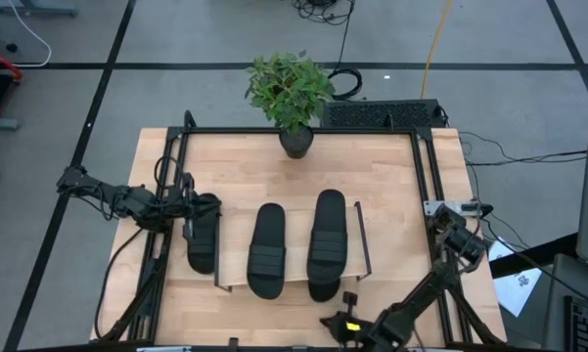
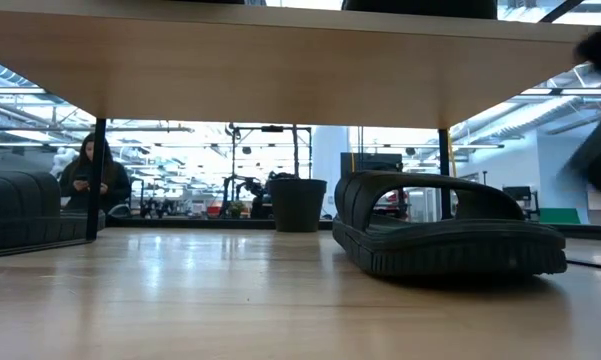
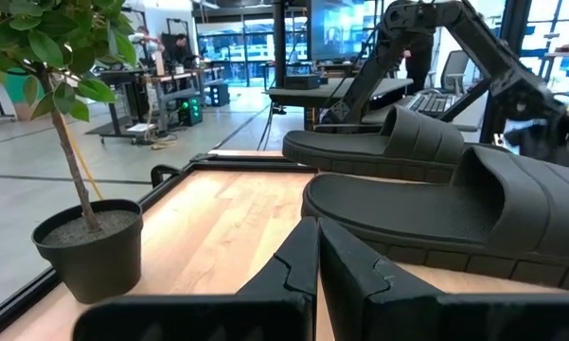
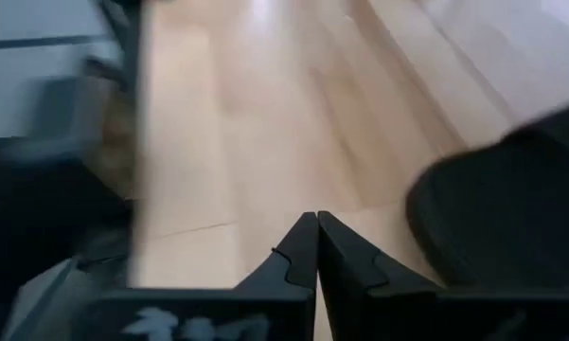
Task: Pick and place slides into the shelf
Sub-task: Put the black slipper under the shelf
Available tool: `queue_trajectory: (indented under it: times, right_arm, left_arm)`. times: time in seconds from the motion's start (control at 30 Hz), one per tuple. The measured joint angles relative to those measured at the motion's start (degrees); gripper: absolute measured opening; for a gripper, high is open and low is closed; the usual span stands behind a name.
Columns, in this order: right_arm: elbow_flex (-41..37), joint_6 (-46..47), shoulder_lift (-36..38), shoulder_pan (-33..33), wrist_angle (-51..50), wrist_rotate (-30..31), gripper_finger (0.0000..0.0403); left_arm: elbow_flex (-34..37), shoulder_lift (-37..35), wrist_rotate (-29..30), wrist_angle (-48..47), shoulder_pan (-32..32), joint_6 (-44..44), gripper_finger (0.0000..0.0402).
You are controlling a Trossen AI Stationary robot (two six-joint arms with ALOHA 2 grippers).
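Observation:
Two black slides lie side by side on top of the shelf, a low wood board on black wire end frames. A third slide lies on the table just left of the shelf. In the low view a further slide rests sole down on the table under the shelf board. My left gripper hovers shut by the third slide, pointing level across the shelf. My right gripper is shut and empty near the table's near edge, beside a slide's end.
A potted plant stands at the table's far edge behind the shelf. Black frame rails run along the table's sides. A person sits in the room beyond. Bare tabletop lies right of the shelf.

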State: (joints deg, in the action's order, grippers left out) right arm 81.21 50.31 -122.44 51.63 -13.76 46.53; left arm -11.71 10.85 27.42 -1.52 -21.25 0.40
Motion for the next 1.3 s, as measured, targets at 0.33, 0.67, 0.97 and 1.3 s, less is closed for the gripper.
queue_trajectory:
  times: [0.33, 0.67, 0.97, 1.3]
  right_arm:
    - [0.0, -20.4, 11.4, 5.7, 3.6, 10.2, 0.0]
    - [-9.1, -32.3, 25.0, 5.5, 2.9, 21.4, 0.0]
    - [-31.7, -23.4, 40.3, 6.5, 4.8, 28.4, 0.0031]
    - [-49.2, -34.4, 61.1, 2.9, 20.7, 25.2, 0.0169]
  left_arm:
    - [0.0, 0.0, -0.1, 0.0, 0.0, 0.8, 0.0017]
    - [0.0, 0.0, 1.1, 3.3, 0.0, 0.7, 0.0017]
    - [0.0, 0.0, 1.0, 4.8, 0.0, 3.0, 0.0017]
    - [0.0, 0.0, 1.2, 4.9, 0.0, 5.4, 0.0017]
